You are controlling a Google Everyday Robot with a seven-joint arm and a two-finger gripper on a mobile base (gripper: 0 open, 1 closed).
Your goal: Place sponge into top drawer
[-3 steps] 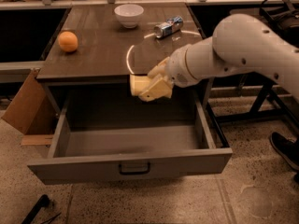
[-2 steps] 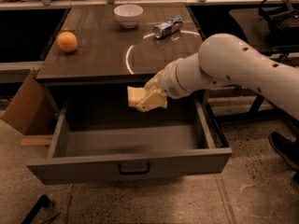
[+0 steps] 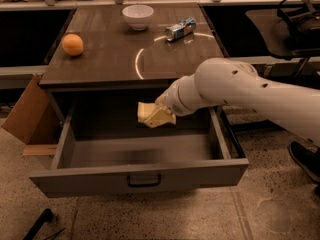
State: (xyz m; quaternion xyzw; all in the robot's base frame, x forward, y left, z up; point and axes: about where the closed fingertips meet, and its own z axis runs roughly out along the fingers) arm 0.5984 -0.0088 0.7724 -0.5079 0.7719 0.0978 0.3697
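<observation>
- Lowered since a second ago, the cream-fingered gripper (image 3: 159, 118) has carried the pale yellow, soft rectangular sponge (image 3: 144, 111) from the level of the cabinet-top edge down and a little leftward, into the space over the open drawer.
- Nearest, on the speckled stone floor (image 3: 165, 219), a thin black tool (image 3: 39, 223) lies at the lower left.
- Next comes the wide, shallow grey metal top drawer (image 3: 90, 176), pulled well out, with a small dark bar handle (image 3: 144, 180) centred on its front panel.
- Above the rear half of that drawer hangs the gripper, its fingers opening to let go of the sponge. The sponge sticks out to their left and appears clear of the drawer's floor.
- A thick white rounded arm (image 3: 240, 91) reaches in from the right to the gripper.
- A brown cardboard box (image 3: 27, 111) leans just beside the cabinet's left side.
- Behind the drawer, the dark wooden cabinet top (image 3: 105, 64) bears a pale curved ring mark (image 3: 136, 64).
- On it sits a round orange fruit (image 3: 73, 44) near the left edge.
- A crushed blue-and-silver can (image 3: 180, 29) lies on its side farther back, right of centre.
- Farthest stands a small white bowl (image 3: 138, 16), well apart from the orange fruit.
</observation>
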